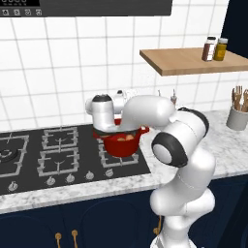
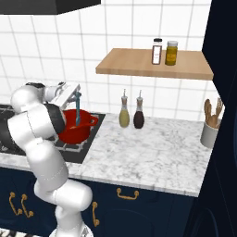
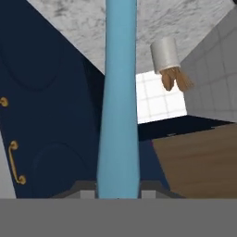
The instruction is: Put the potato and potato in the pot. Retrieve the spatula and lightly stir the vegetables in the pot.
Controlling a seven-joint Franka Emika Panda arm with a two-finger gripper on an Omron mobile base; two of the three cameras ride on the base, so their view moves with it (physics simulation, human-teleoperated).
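Observation:
The red pot (image 1: 119,146) stands on the right front burner of the stove, with tan-yellow potato lumps (image 1: 127,138) showing inside it. My gripper (image 2: 75,95) hovers just above the pot (image 2: 74,131) and is shut on the top of the spatula (image 2: 77,112). The spatula hangs upright, its lower end dipping inside the pot's rim. In the hand view the light-blue handle (image 3: 119,102) runs straight up from between the fingertips. In the left base view my own arm hides the hand and the spatula.
Two bottles (image 2: 131,115) stand on the marble counter right of the stove. A grey cup of wooden utensils (image 2: 210,132) sits at the far right. A wooden shelf (image 2: 139,65) with two jars hangs above. Free burners (image 1: 58,160) lie left of the pot.

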